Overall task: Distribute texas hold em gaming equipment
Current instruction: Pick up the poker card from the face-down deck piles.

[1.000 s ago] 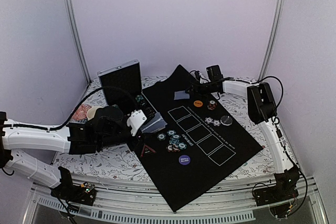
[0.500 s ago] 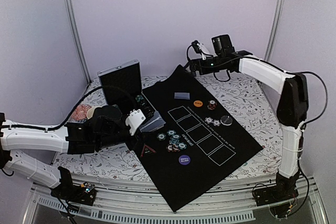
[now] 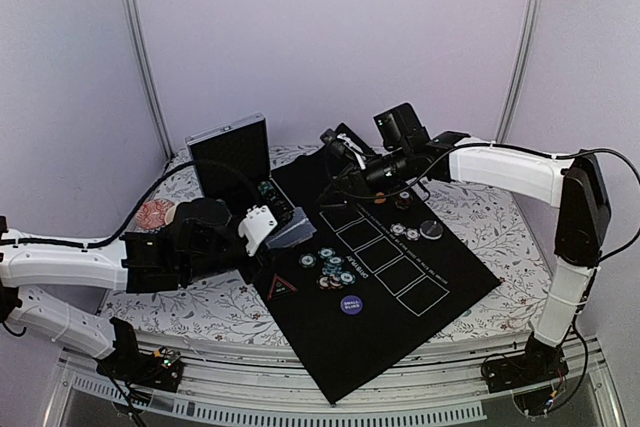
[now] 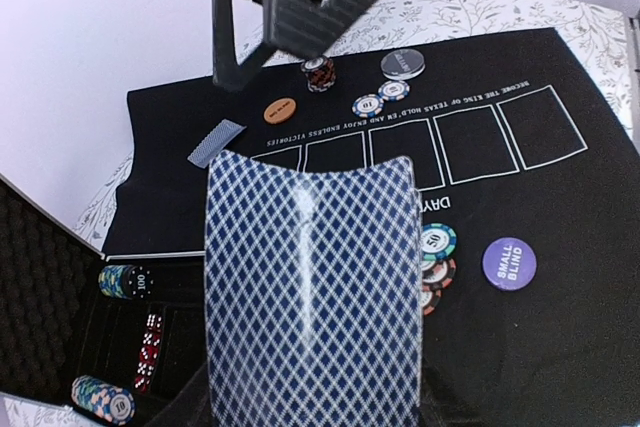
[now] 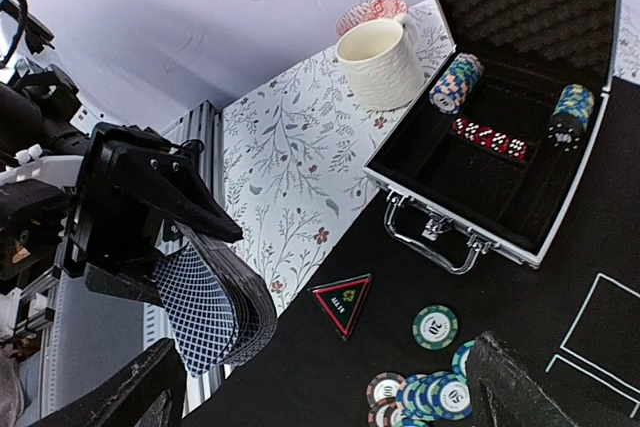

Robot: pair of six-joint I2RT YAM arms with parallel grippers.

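Left fingers (image 5: 200,217) pinching card deck (image 4: 310,287), right fingers (image 5: 515,387) spread, purple button (image 4: 509,262) reads SMALL BLIND

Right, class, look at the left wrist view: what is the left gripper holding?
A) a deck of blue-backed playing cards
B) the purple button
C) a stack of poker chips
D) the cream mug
A: the left gripper is shut on the deck of blue-backed cards, which fills that view, while the purple button lies apart on the black mat.

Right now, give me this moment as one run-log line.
left fingers: shut on playing cards | right fingers: open, empty, over black mat | poker chips: on mat
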